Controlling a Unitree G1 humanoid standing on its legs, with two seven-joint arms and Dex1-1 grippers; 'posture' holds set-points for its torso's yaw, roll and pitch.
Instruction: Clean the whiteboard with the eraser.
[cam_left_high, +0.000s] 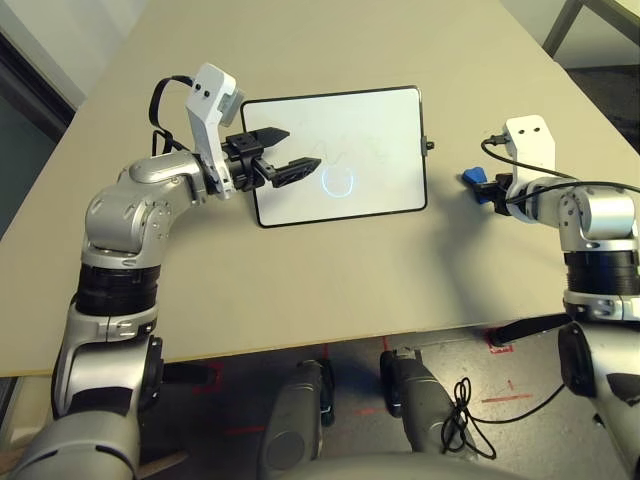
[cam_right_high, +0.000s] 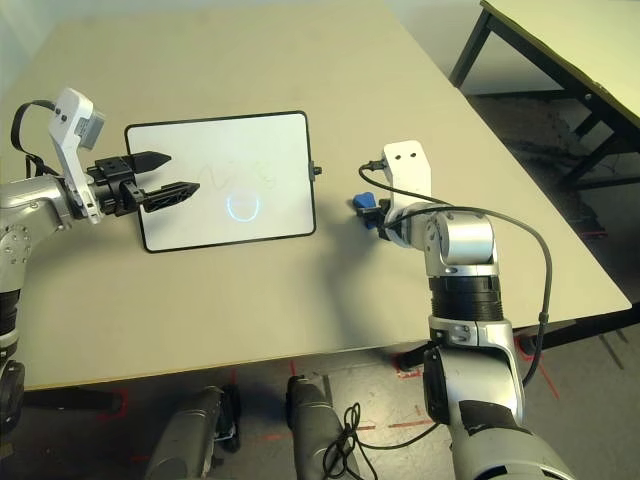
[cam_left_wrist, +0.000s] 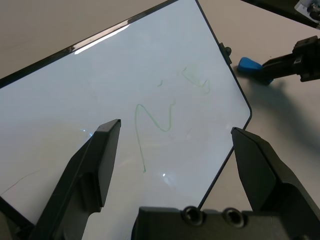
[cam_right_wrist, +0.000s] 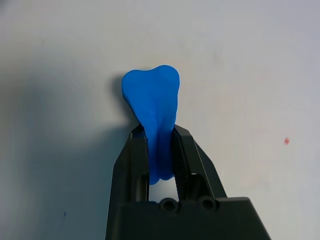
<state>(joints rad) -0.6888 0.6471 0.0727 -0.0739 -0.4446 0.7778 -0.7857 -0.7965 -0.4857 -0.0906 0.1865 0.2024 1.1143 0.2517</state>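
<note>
Eraser: one blue eraser (cam_right_wrist: 152, 100), pinched at its narrow waist between the two fingers of the right gripper (cam_right_wrist: 161, 130), just beside the knobbed edge of the whiteboard.
Left gripper: its two fingers are spread wide, with nothing gripped; the left gripper (cam_left_high: 305, 152) is held above the left part of the board.
Whiteboard: one whiteboard (cam_left_high: 380, 150), laid on the table (cam_left_high: 300, 290).
Left wrist view only: the green marks (cam_left_wrist: 168, 127) are shown clearly there, an N-like stroke among them; in the eye views they are seen only faintly.
Right wrist view only: a small red spot (cam_right_wrist: 286, 141) is shown on the tabletop.
In the way: part of the board is covered by the left gripper in the eye views.
Around: one second table (cam_right_high: 590, 40) is seen beyond the right edge; a black cable (cam_right_high: 545, 260) is looped along the right arm.
Count: two grippers, two tables, one board, one eraser.
</note>
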